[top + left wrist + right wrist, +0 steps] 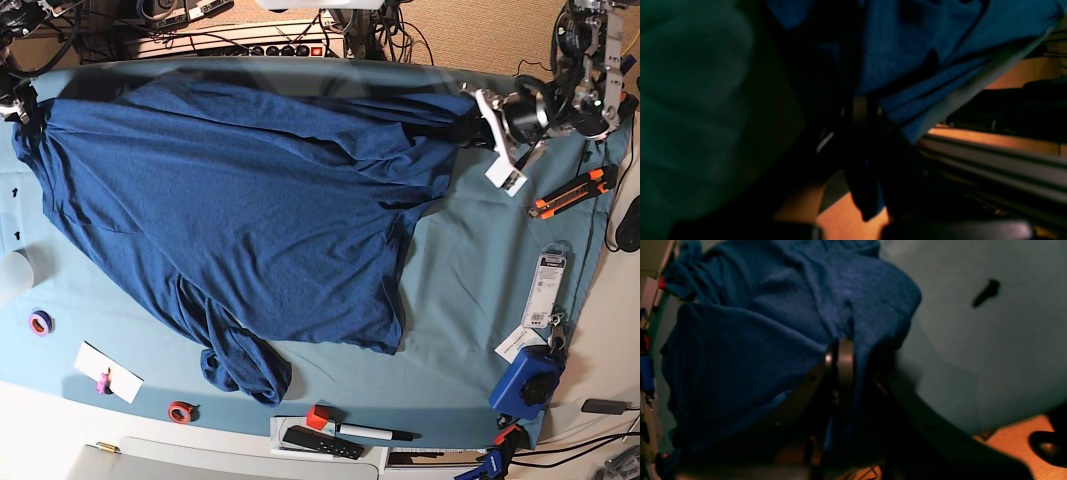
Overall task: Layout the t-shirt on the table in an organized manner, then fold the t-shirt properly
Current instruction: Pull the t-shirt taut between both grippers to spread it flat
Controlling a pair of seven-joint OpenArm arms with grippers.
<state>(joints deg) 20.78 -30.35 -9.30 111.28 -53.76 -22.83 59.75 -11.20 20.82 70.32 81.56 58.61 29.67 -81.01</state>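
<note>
The dark navy t-shirt (230, 200) lies spread over the teal table (470, 280), pulled out between both grippers along the far edge. A bunched part (245, 370) trails toward the front. My left gripper (472, 122), at the right in the base view, is shut on the shirt's edge. In the left wrist view the gripper (863, 111) pinches blue fabric (907, 43) near the table edge. My right gripper (24, 110), at the far left, is shut on the shirt's other end. The right wrist view shows the gripper (842, 355) clamped on a fold of the shirt (750, 350).
On the right lie an orange-handled tool (570, 195), a packaged item (545, 290) and a blue object (528, 380). Along the front are tape rolls (40, 322) (180, 410), a white card (108, 372), a red cube (318, 417), a marker (375, 432) and a black remote (320, 442). Cables and a power strip (270, 45) lie behind.
</note>
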